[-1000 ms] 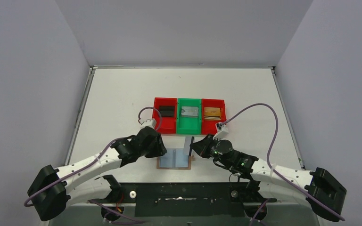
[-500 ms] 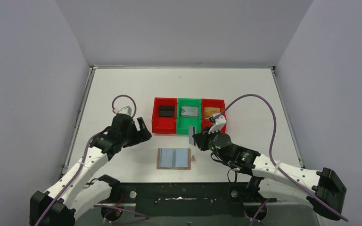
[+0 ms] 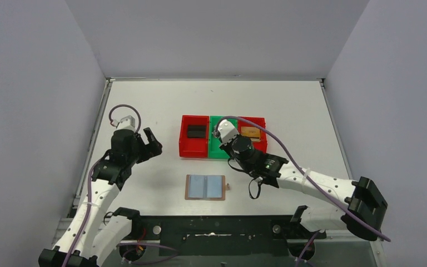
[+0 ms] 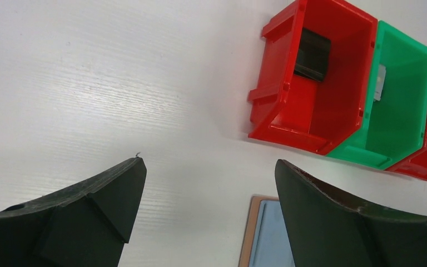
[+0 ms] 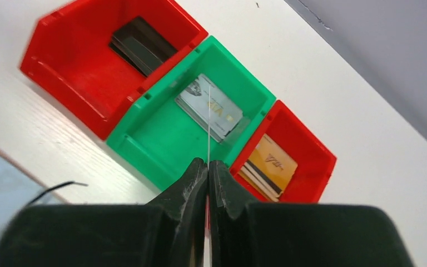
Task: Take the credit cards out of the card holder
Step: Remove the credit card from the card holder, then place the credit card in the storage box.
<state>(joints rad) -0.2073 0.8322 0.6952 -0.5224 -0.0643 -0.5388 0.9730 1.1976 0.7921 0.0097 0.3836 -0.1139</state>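
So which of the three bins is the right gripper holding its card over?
The green bin, the middle one between the two red bins. The right gripper pinches a thin card edge-on above it; a silver-grey card lies inside.

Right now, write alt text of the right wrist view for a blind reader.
The right gripper, jaws shut on a thin card seen edge-on, hangs over the green bin, where a silver-grey card lies. The left red bin holds black cards, the right red bin gold-tan cards.
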